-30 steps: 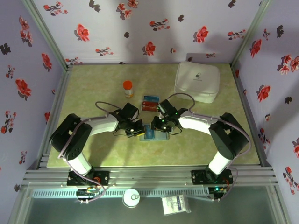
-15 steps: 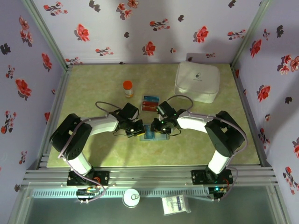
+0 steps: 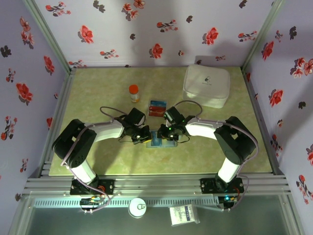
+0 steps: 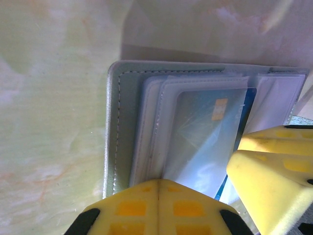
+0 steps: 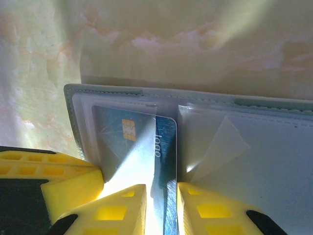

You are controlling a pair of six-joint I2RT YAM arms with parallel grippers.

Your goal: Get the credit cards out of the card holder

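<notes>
Holder (image 3: 161, 139) open, one blue card (image 5: 146, 161) between fingers of part-open right claw (image 5: 161, 205); left claw (image 4: 159, 208) closed, pressing holder.

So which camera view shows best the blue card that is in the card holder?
The right wrist view: the blue card lies close, chip and print readable, half out of its clear sleeve, its lower edge between the right pincer fingers. The left wrist view shows it paler under glare. In the top external view the arms mostly cover it.
</notes>
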